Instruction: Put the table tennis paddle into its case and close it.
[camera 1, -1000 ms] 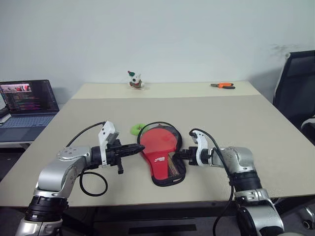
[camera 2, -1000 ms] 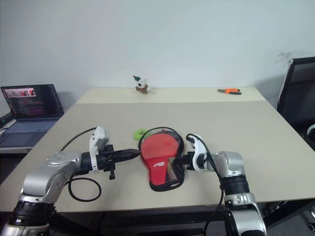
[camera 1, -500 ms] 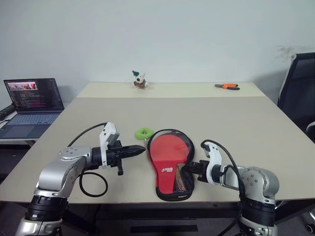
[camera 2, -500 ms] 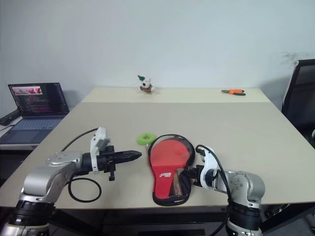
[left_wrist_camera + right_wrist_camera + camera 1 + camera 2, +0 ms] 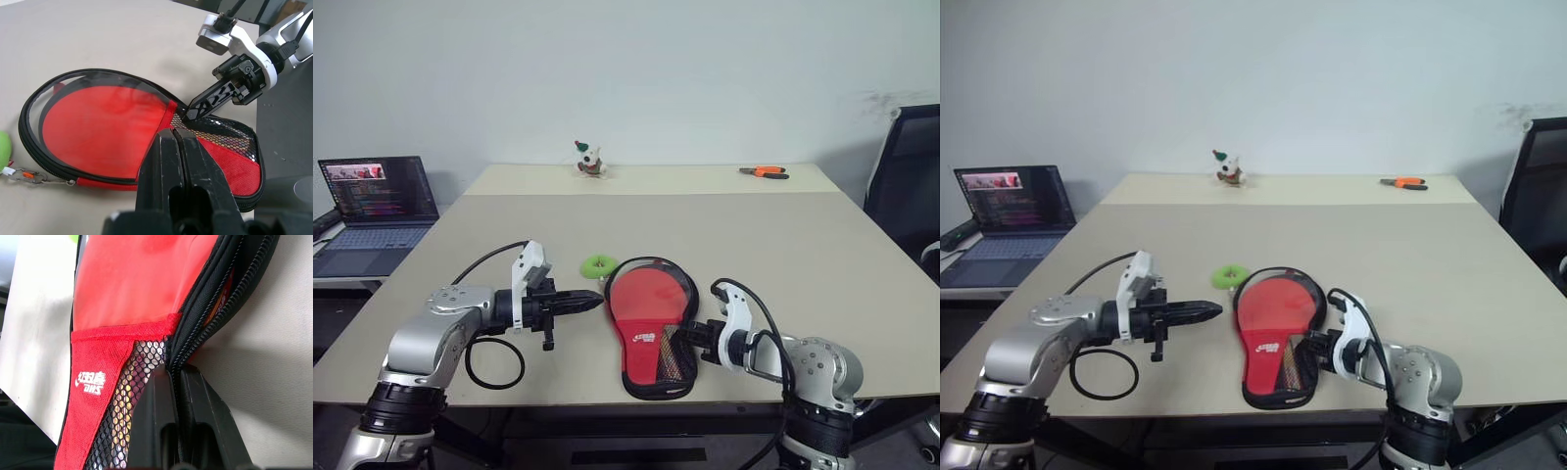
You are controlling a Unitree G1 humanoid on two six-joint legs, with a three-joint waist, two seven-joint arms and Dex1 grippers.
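- Red case (image 5: 651,328) lies flat near the table's (image 5: 783,245) front edge.
- Right wrist view shows its zipper edge pinched by the right gripper (image 5: 176,382).
- Left gripper (image 5: 595,297), fingers together, holds nothing beside it.

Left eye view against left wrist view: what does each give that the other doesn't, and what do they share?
Left eye view alone: the laptop, the toy figure, the orange pliers and the black chair.
Left wrist view alone: the small metal ring by the zipper.
Shared: the case lying red side up, the green ring beside it, the right hand pinching the case's edge, and the left hand, shut, short of the case.
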